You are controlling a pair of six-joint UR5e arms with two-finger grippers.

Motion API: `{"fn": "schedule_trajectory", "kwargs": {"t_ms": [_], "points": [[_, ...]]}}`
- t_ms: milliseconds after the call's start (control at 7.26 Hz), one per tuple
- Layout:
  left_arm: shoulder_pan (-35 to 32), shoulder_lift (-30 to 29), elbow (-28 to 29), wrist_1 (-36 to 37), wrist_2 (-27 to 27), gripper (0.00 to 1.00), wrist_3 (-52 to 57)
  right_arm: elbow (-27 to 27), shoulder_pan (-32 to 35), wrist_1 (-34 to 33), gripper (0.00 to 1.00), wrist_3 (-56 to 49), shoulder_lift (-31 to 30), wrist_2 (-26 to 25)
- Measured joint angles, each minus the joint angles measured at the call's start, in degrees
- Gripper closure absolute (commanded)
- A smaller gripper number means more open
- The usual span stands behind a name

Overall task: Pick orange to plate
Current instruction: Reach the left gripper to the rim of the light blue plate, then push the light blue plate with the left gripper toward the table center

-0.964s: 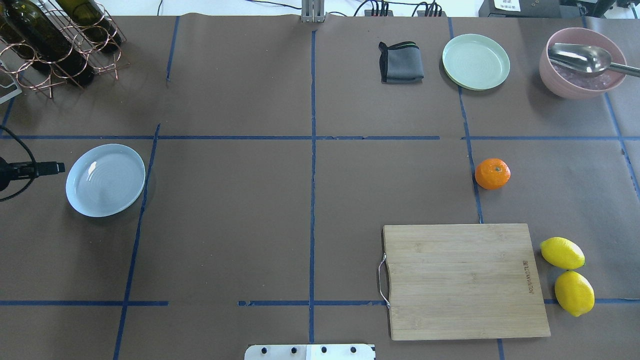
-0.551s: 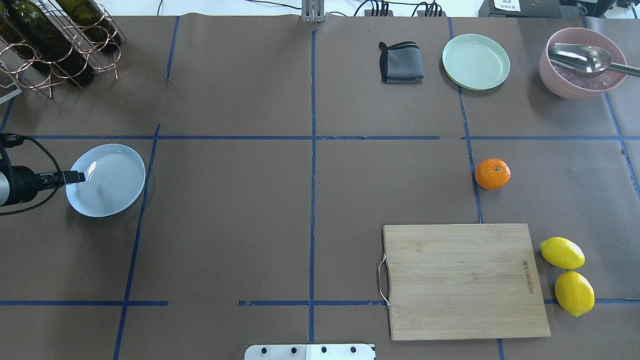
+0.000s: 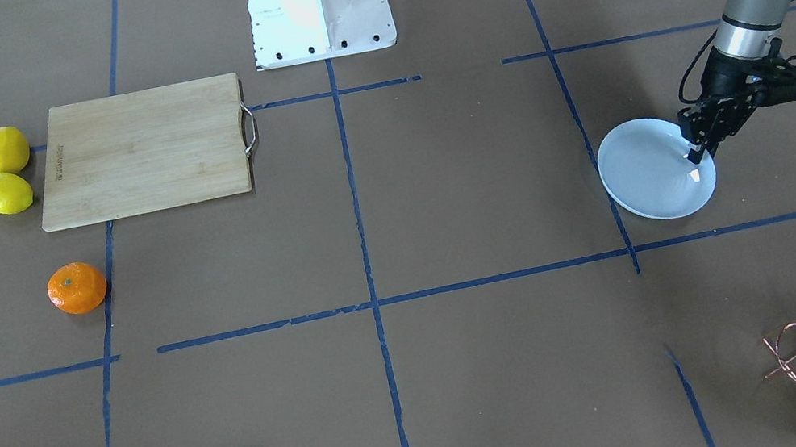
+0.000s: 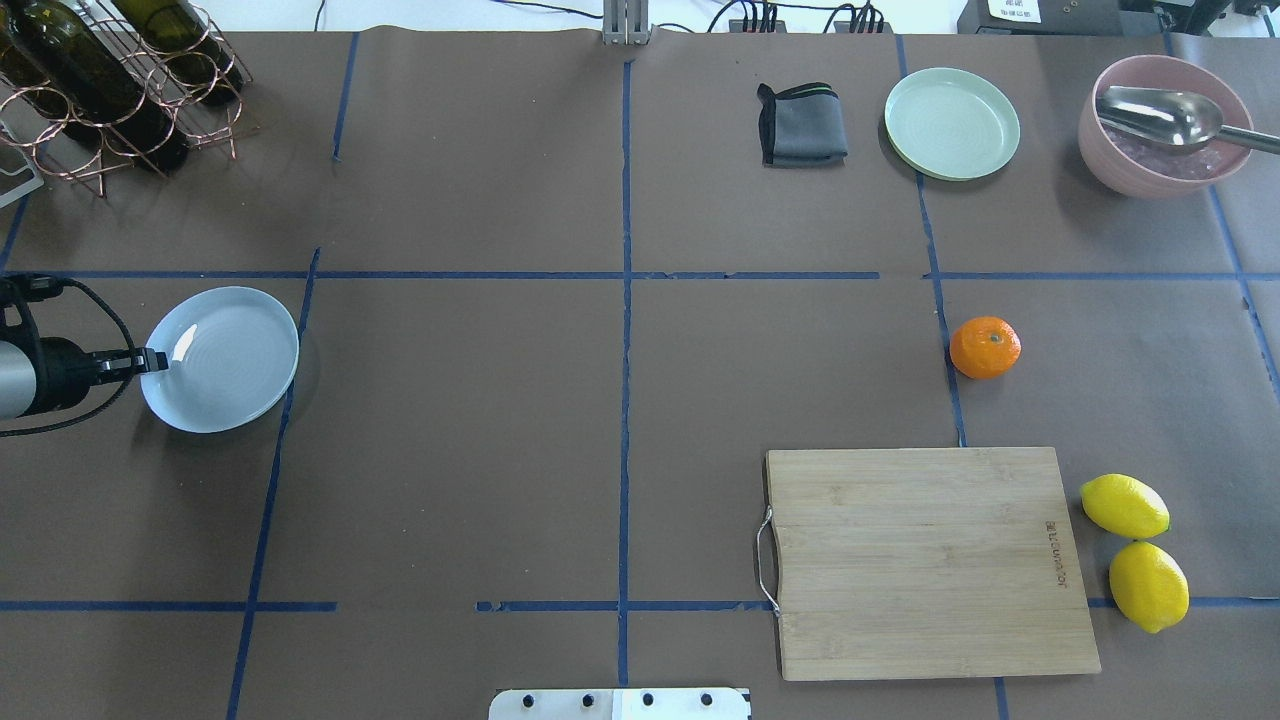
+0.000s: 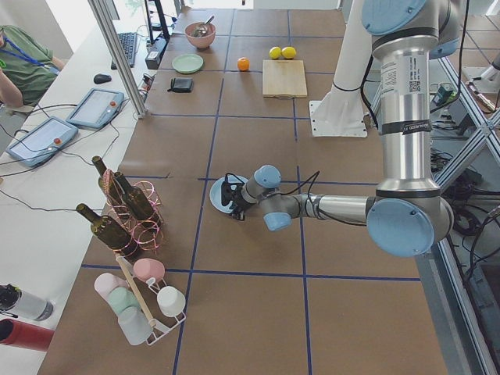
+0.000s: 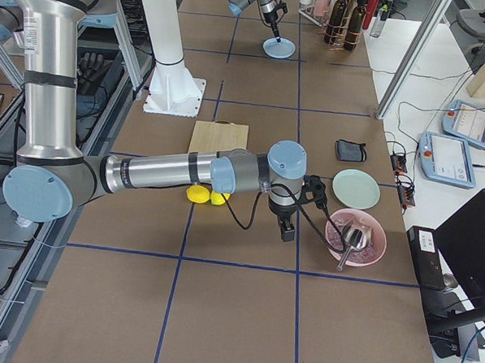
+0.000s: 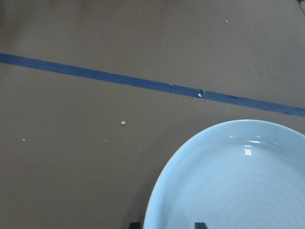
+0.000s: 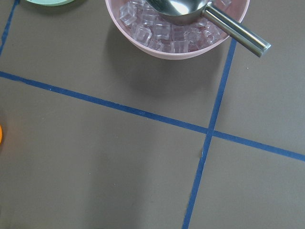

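Two fingertips astride the plate's rim, orange far across the table

The left gripper (image 3: 694, 159) is down at the outer edge of the pale blue plate (image 4: 230, 365), on the robot's left half. In the left wrist view its dark fingertips (image 7: 136, 225) stand a narrow gap apart with the rim between them, one over the plate and one outside it. Whether they pinch the rim cannot be told.

The orange (image 4: 985, 347) sits on the brown table (image 4: 500, 450) on the robot's right half, with its edge over a blue tape line (image 4: 948, 410). It is well apart from the plate, between the bamboo cutting board (image 4: 925, 560) and a pale green plate (image 4: 952, 123). Two lemons (image 4: 1124, 506) lie side by side just beside the board.

The right gripper (image 6: 288, 233) hangs over the table near a pink bowl (image 4: 1105, 165) of ice cubes with a metal scoop (image 4: 1165, 115). Only the far side view shows it, and it is wide open.
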Motion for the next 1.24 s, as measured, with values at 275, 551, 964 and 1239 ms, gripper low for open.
{"fn": "schedule_trajectory", "kwargs": {"t_ms": [275,551,964,1239], "points": [[0.02,-0.03,-1.15,0.06,-0.35,1.0,0.26,0.0,0.0,0.0,0.0,0.04,0.03,0.0],[0.03,-1.49,-4.89,1.01,-0.98,1.0,0.0,-0.02,0.0,0.0,0.0,0.07,-0.02,0.0],[0.42,-14.48,-5.1,11.38,-1.07,1.0,-3.36,-0.02,0.0,0.0,0.0,0.09,-0.04,0.08],[4.46,-26.15,-3.47,22.18,0.63,1.0,-10.15,-0.04,0.0,0.0,0.0,0.09,-0.05,0.09]]}}
